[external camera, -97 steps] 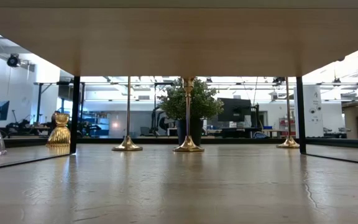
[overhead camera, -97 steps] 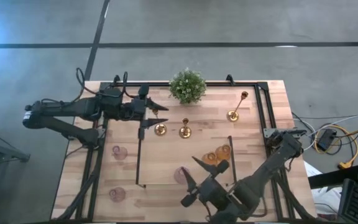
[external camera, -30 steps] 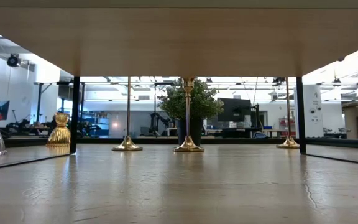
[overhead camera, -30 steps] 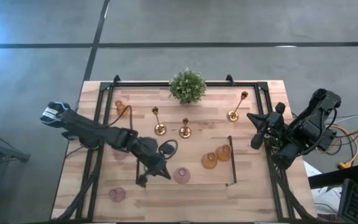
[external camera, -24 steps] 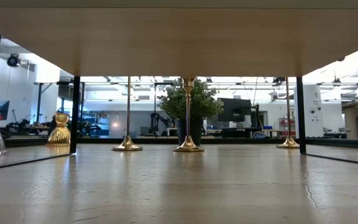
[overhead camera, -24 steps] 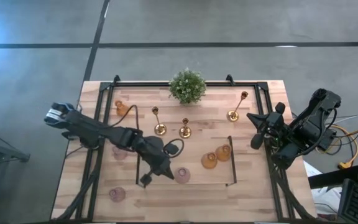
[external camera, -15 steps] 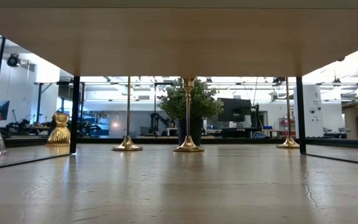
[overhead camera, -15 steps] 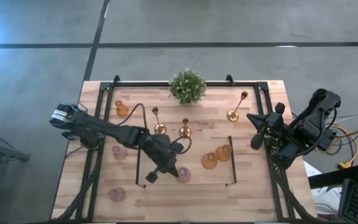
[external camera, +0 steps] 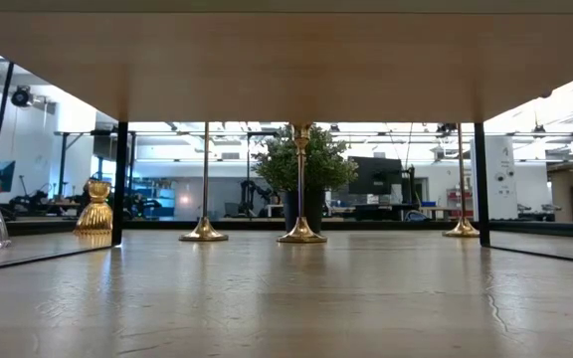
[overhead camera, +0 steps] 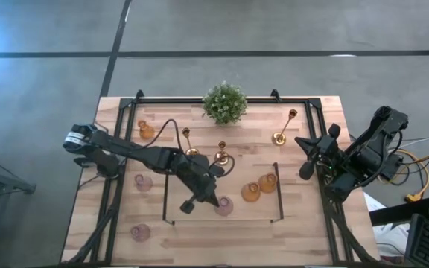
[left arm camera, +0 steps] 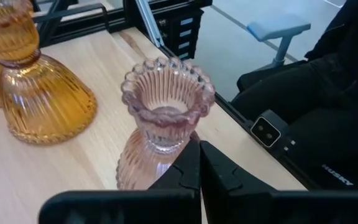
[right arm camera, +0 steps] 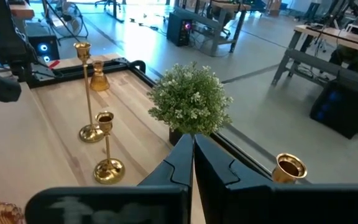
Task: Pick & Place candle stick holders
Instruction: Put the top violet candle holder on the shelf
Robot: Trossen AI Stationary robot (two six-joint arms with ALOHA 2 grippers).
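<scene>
Left gripper (overhead camera: 209, 195) hanging just beside the pink glass cup (left arm camera: 163, 121) near the table's front centre, fingers (left arm camera: 188, 171) pressed together; best to spread them wide before closing round the narrow waist. Ribbed, beaded rim, upright, flared base, amber cups (left arm camera: 39, 87) close by. Right gripper (overhead camera: 307, 160) parked at the right edge, tips touching.

Left gripper (overhead camera: 202, 201) is sitting mid-table just beside the ribbed pink glass cup (overhead camera: 223, 205), two ribbed amber glass cups (overhead camera: 259, 187) lying to its right, three slim gold brass candlesticks (overhead camera: 220, 152) and bushy potted plant (overhead camera: 224, 103) standing behind.
</scene>
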